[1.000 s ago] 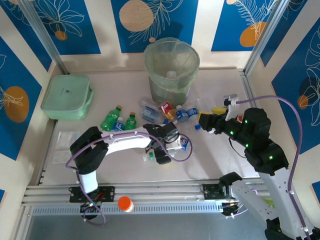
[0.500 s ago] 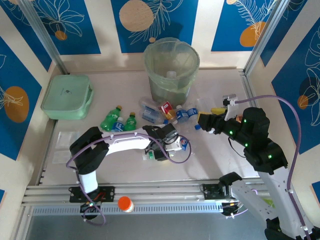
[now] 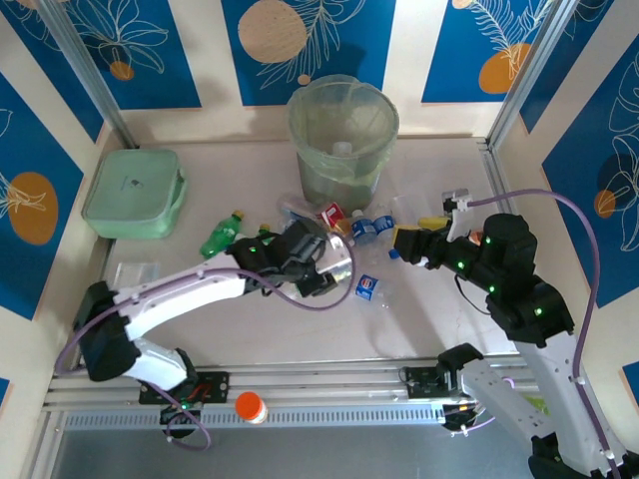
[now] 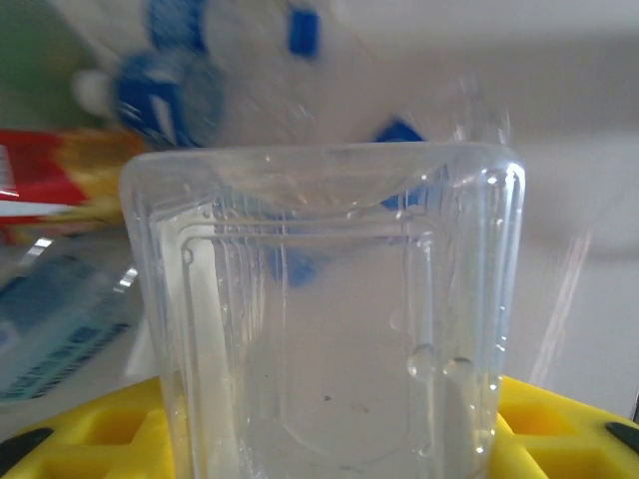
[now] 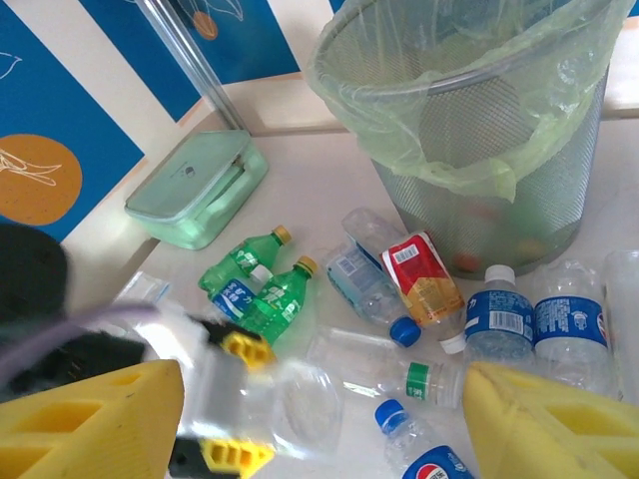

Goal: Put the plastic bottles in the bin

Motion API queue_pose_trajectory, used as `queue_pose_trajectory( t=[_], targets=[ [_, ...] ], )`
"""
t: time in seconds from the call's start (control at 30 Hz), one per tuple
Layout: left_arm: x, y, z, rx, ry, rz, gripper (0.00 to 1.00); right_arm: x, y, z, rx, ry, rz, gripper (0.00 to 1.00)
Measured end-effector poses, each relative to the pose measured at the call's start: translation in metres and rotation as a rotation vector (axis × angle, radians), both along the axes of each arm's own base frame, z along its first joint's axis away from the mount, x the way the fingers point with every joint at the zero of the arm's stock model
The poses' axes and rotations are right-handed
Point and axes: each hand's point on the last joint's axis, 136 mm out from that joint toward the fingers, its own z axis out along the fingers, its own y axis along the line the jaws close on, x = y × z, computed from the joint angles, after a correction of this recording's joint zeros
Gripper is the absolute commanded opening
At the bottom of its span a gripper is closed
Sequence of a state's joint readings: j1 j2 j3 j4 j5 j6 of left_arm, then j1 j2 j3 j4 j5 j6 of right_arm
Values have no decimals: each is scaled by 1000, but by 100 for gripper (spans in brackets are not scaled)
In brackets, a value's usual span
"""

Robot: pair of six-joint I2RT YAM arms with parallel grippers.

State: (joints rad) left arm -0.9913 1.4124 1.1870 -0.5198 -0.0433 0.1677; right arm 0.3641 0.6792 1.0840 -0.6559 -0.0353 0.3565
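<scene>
Left gripper [image 3: 321, 267] is clamping a clear bottle [image 4: 319, 319]. It wants lifting level and high before heading for the bin [image 3: 339, 178] ahead. Right gripper [image 3: 402, 242] is hanging, fingers apart.

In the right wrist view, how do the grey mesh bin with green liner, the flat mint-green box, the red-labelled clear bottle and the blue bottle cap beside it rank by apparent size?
1. grey mesh bin
2. flat mint-green box
3. red-labelled clear bottle
4. blue bottle cap
The box lies farther back, so distance understates it.
</scene>
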Motion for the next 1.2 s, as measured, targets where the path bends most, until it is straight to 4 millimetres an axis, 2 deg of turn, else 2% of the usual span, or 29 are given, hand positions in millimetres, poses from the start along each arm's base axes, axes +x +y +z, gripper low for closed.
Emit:
queue_pose_trajectory(
  t=[0.17,0.4,0.63,0.73,0.93,1.2],
  targets=[
    [19,3,59,-233,-45,166,50,3,9,-8,10,35,31,72],
    [40,17,115,-513,-38,417,46,-3,49,-19,60,94,194,71],
    [49,41,177,-831,4,541,47,-12,99,-30,87,169,387,85],
    [45,42,191,-939,50,518,47,-7,109,-27,145,201,432,89],
    [42,36,195,-1088,196,447,46,4,127,-10,314,247,583,90],
    [25,24,212,-1203,329,308,45,-11,149,6,398,266,760,82]
  ],
)
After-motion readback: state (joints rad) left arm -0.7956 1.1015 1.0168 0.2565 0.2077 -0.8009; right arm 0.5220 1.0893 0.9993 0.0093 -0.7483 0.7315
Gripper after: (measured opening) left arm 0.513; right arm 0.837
